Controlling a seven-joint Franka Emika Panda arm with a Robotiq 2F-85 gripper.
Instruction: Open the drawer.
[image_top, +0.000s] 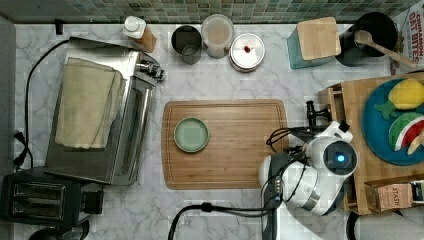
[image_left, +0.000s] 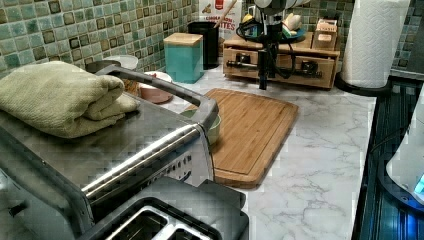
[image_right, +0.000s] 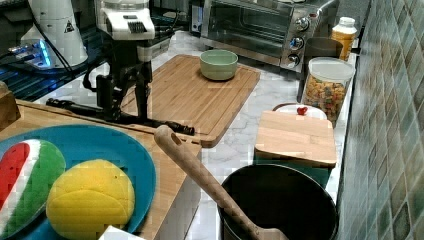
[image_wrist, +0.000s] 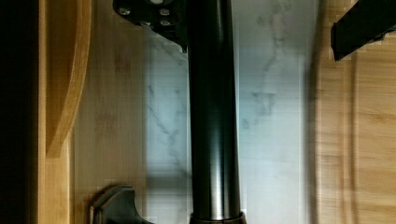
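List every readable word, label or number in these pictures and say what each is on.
"STASH", on the small tea box at the top view's lower right.
"CINNAMON OAT BITES", partly cut off, on the cereal box in the top view's upper right corner.
"ITES", the same box in the left view.
The bottle label is too blurred to read.

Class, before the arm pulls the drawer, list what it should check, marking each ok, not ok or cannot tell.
1. Handle between the gripper fingers: ok.
2. Fingers shut on handle: not ok, open.
3. Bowl out of the drawer's way: ok, far across the board.
4. Drawer clears the board's edge: cannot tell.
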